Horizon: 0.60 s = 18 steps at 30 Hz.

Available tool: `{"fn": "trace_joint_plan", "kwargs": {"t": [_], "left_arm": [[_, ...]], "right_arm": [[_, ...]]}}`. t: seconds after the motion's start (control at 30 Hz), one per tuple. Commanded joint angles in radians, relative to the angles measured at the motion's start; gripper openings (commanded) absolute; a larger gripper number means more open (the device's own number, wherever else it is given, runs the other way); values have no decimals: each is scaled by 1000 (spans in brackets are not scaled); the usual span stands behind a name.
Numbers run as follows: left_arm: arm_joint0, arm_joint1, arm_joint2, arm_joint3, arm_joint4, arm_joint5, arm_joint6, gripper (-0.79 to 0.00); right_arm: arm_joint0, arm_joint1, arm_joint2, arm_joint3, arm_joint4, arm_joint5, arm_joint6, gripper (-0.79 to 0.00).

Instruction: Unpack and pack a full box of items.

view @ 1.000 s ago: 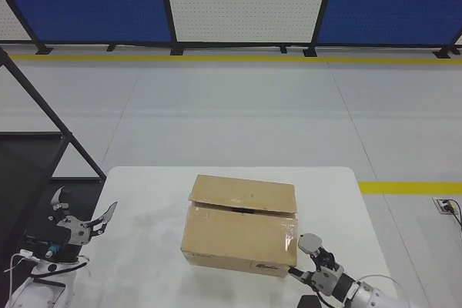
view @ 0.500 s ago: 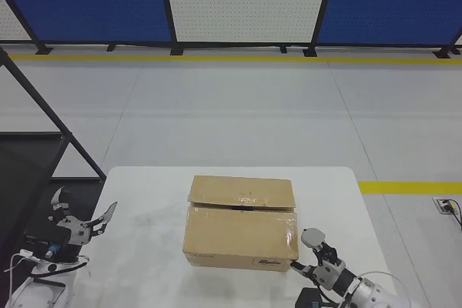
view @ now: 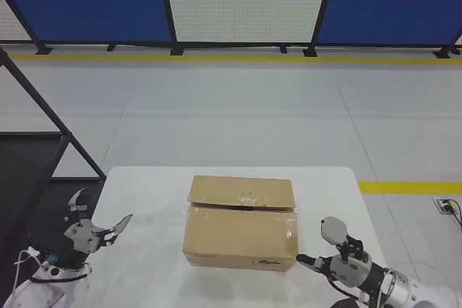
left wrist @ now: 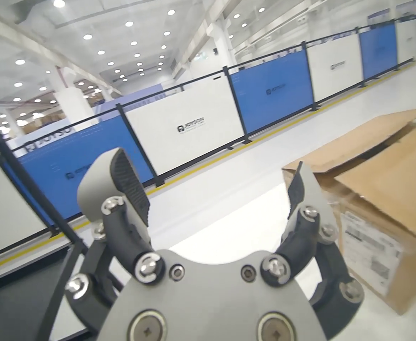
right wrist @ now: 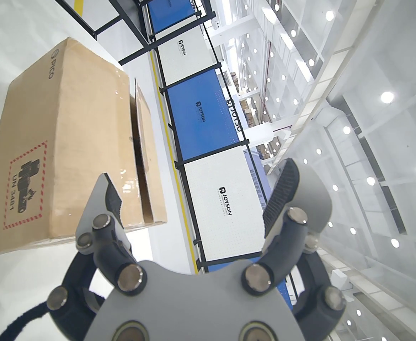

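Note:
A brown cardboard box (view: pixel 241 223) sits in the middle of the white table (view: pixel 150 192), its top flaps lying nearly flat with a dark slit between them. The box (left wrist: pixel 378 179) stands off to one side of my left gripper (left wrist: pixel 211 182), which is open with nothing between its fingers. In the top view the left gripper (view: pixel 100 219) hovers over the table's left edge, well clear of the box. My right gripper (view: pixel 322 245) is open at the box's near right corner, apart from it. The box (right wrist: pixel 69 136) lies beside the right gripper (right wrist: pixel 193 186).
A black metal rack (view: pixel 23 146) stands just left of the table. Blue and white partition panels (view: pixel 246 19) line the far side of the grey floor. Bare table surface lies on both sides of the box.
The box has been squared up on the table. My right gripper pulled back to the right, away from the box's corner. My left gripper moved right toward the table.

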Motion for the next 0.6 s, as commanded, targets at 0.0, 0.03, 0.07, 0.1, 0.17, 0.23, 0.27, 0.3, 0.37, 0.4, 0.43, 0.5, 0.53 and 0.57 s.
{"fn": "trace_joint_plan", "kwargs": {"t": [0.0,0.03,0.07,0.1,0.17,0.23,0.27,0.3,0.37,0.4,0.43,0.5,0.53,0.57], "left_arm": [[-18,9,-7,14,6,-83,2,0],[-27,12,-9,16,14,-95,0,0],[-33,14,-8,15,24,-107,-3,0],[-38,17,-5,9,37,-120,-4,0],[-42,24,2,-11,81,-138,0,0],[-42,30,10,-33,124,-161,13,0],[-42,33,14,-43,147,-163,22,0],[-40,36,19,-49,163,-165,31,0],[-38,40,26,-57,184,-161,31,0],[-38,40,26,-57,184,-161,31,0],[-38,40,26,-57,184,-161,31,0],[-38,40,26,-57,184,-161,31,0],[-38,40,26,-57,184,-161,31,0],[-38,40,26,-57,184,-161,31,0]], "right_arm": [[31,0,-11,2,6,-26,12,0],[47,1,-15,7,9,-39,11,0],[60,1,-18,13,14,-48,12,0],[70,1,-24,20,27,-61,5,0],[98,3,-27,37,47,-93,-10,0],[119,4,-30,54,65,-120,-11,0],[128,4,-30,62,72,-132,-2,0],[136,4,-25,67,74,-130,31,0],[137,4,-24,68,72,-126,47,0],[137,4,-24,68,72,-126,47,0],[137,4,-24,68,72,-126,47,0],[137,4,-24,68,72,-126,47,0],[137,4,-24,68,72,-126,47,0],[137,4,-24,68,72,-126,47,0]]}}
